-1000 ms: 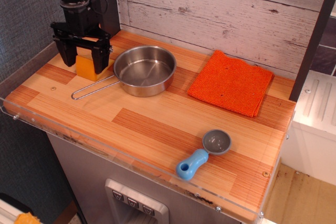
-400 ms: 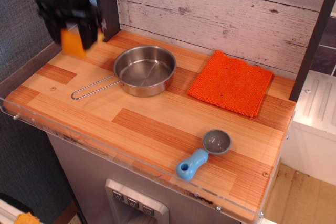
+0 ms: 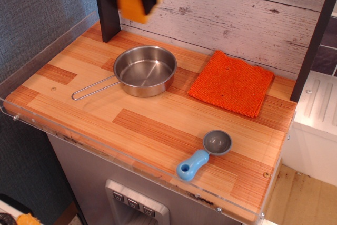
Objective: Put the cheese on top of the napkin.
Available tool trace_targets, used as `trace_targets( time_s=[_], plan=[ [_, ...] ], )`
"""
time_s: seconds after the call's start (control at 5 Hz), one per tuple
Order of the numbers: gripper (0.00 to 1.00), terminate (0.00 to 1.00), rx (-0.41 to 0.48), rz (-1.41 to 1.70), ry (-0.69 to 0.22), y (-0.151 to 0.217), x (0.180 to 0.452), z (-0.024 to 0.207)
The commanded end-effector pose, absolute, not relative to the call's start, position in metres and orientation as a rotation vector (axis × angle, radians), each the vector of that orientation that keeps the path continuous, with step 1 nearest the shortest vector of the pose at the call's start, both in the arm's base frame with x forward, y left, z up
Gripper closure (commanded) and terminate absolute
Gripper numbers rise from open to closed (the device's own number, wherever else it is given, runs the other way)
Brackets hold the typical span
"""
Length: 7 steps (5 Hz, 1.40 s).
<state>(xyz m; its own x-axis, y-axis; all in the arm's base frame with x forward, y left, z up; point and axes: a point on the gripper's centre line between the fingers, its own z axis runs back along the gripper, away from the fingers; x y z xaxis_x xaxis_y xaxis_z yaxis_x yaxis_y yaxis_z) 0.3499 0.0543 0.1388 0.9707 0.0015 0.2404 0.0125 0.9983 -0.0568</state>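
My gripper [image 3: 132,1] is at the top edge of the view, blurred by motion, high above the back of the steel pan. It is shut on the cheese [image 3: 130,5], a yellow-orange block held well above the counter. The napkin [image 3: 232,82], a square bright orange cloth, lies flat on the wooden counter at the back right, with nothing on it. The gripper is up and to the left of the napkin, with the pan between them.
A steel pan [image 3: 145,70] with a wire handle pointing front-left sits mid-left on the counter. A grey scoop with a blue handle [image 3: 205,154] lies near the front edge. A dark post [image 3: 107,9] stands at the back left. A clear rail [image 3: 105,154] runs along the front.
The gripper lifted the cheese off the counter's back left corner, rose, and moved right, now high above the pan's back side. The pan, napkin and scoop have not moved.
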Motion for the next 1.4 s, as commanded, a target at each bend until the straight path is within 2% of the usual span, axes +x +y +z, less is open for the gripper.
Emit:
trace_targets(
  time_s=[0.0, 0.2, 0.6, 0.8, 1.0, 1.2],
  plan=[
    [1.00, 0.00, -0.099, -0.062, -0.190, -0.041, 0.390, 0.120],
    [1.00, 0.00, -0.126, -0.066, -0.126, -0.062, 0.393, 0.104],
    [1.00, 0.00, -0.087, -0.032, -0.066, -0.063, 0.386, 0.086],
    [0.00, 0.00, -0.071, -0.046, -0.056, -0.062, 0.386, 0.086],
    [0.00, 0.00, -0.080, -0.065, -0.045, -0.063, 0.382, 0.093],
    [0.00, 0.00, -0.070, -0.090, -0.064, -0.060, 0.369, 0.112]
  ],
)
